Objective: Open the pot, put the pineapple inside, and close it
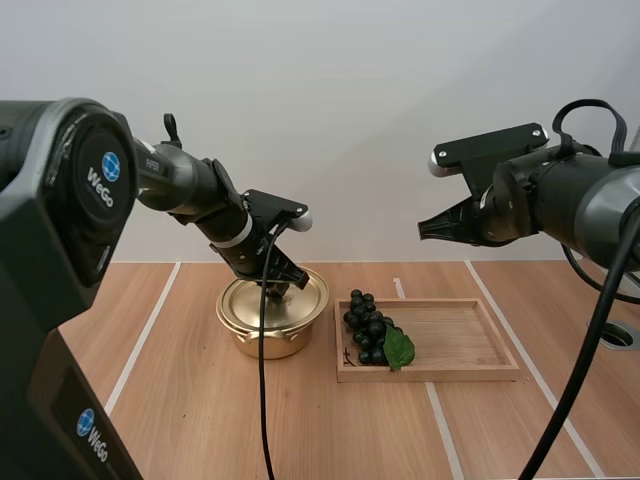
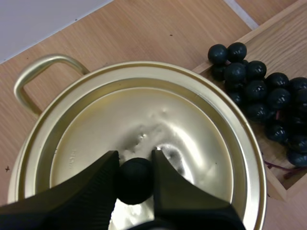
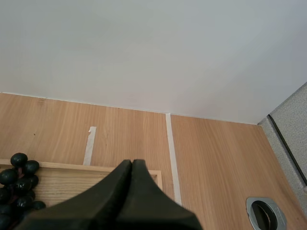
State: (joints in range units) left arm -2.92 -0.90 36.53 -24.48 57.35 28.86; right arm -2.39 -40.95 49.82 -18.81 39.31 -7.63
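A gold pot (image 1: 272,318) stands on the table with its lid (image 2: 144,129) on. My left gripper (image 1: 281,286) is down on the lid, and its fingers (image 2: 103,175) pinch the lid's black knob (image 2: 135,179) between them. A bunch of dark grapes (image 1: 368,328) with a green leaf lies at the left end of the wooden tray (image 1: 470,345), beside the pot. The grapes (image 2: 268,103) also show just past the pot's rim. My right gripper (image 1: 428,229) hangs high above the tray, its fingers (image 3: 129,184) together as one wedge, holding nothing.
White tape lines (image 1: 147,335) run across the wooden table. A round metal grommet (image 3: 266,212) is set in the table at the far right. The tray's right part is bare wood.
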